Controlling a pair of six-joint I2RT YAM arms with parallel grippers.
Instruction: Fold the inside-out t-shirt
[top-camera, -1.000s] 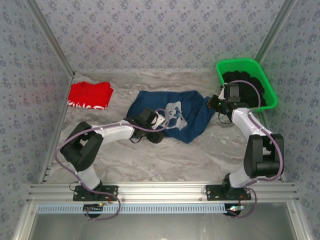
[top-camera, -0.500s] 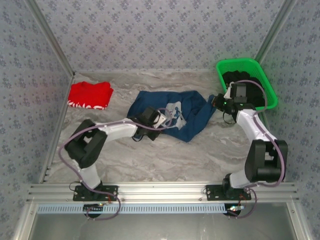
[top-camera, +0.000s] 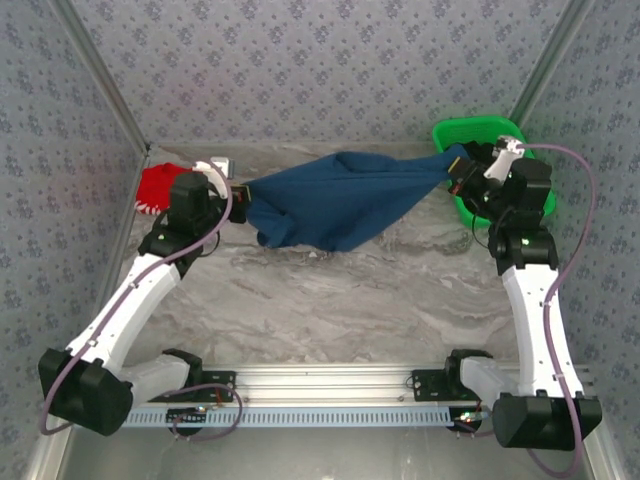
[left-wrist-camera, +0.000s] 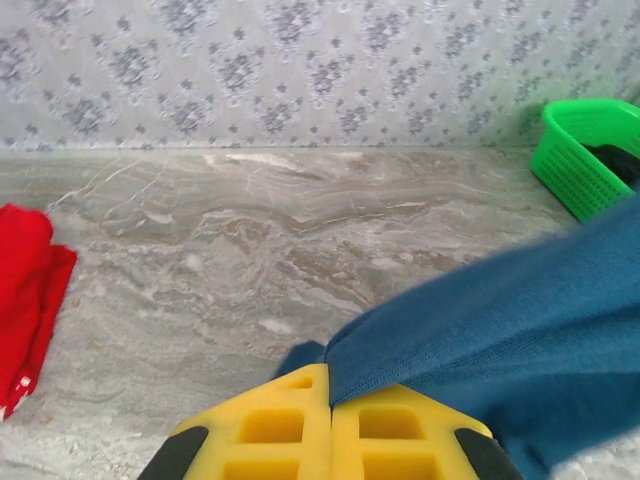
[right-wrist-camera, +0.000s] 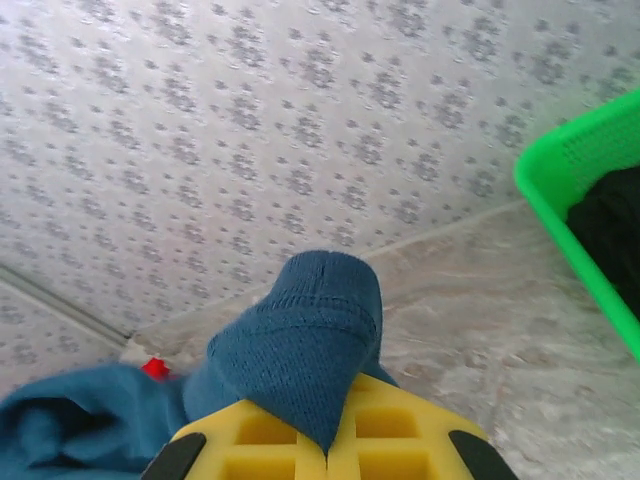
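T-shirt (top-camera: 340, 200) hangs stretched betw. L end effector (left-wrist-camera: 330, 395) & R end effector (right-wrist-camera: 327, 432), both pinched tight on its cloth.

Grey floral-patterned walls (top-camera: 320, 70) are enclosing a grey marbled table (top-camera: 330, 310), an aluminium rail (top-camera: 320, 382) running along its near edge.
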